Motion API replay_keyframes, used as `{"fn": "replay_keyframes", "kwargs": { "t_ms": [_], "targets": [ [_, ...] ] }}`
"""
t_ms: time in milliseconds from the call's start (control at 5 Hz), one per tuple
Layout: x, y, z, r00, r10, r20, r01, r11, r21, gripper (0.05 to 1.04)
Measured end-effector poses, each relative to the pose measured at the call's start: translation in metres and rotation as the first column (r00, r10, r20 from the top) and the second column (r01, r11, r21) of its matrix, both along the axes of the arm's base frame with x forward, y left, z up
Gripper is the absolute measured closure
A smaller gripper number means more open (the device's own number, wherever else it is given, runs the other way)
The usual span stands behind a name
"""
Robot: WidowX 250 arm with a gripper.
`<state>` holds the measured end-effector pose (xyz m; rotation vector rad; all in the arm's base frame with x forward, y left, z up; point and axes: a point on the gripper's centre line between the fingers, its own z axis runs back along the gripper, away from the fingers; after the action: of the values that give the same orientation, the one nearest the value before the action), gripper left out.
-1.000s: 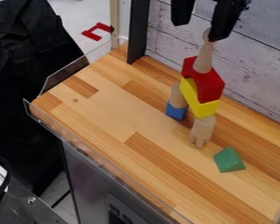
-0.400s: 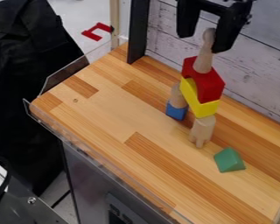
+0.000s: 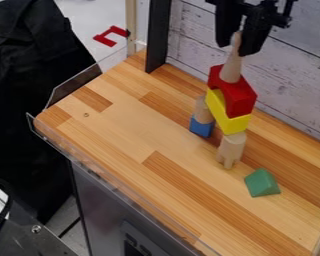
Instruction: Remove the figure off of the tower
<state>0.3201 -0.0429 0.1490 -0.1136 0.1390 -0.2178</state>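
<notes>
wooden counter (image 3: 126, 132): green wedge (image 3: 261, 183) near tower (image 3: 240, 100), plank wall (image 3: 296, 80) behind

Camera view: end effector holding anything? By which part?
Looks like the figure, held near its top end, between the end effector's two fingers. Its lower end rests on the red block.
</notes>
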Motion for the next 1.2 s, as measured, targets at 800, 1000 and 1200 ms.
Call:
{"fn": "replay_keyframes", "kwargs": {
  "t_ms": [800, 1000, 1200],
  "targets": [
    [-0.036, 0.071, 0.029, 0.959, 0.274, 0.072, -0.277, 0.960, 0.033, 0.750],
    [-0.059, 0.108, -0.002, 0.923, 0.383, 0.034, -0.385, 0.921, 0.068, 0.750],
    [-0.066, 0.117, -0.026, 0.911, 0.409, 0.050, -0.412, 0.907, 0.088, 0.750]
  ]
}}
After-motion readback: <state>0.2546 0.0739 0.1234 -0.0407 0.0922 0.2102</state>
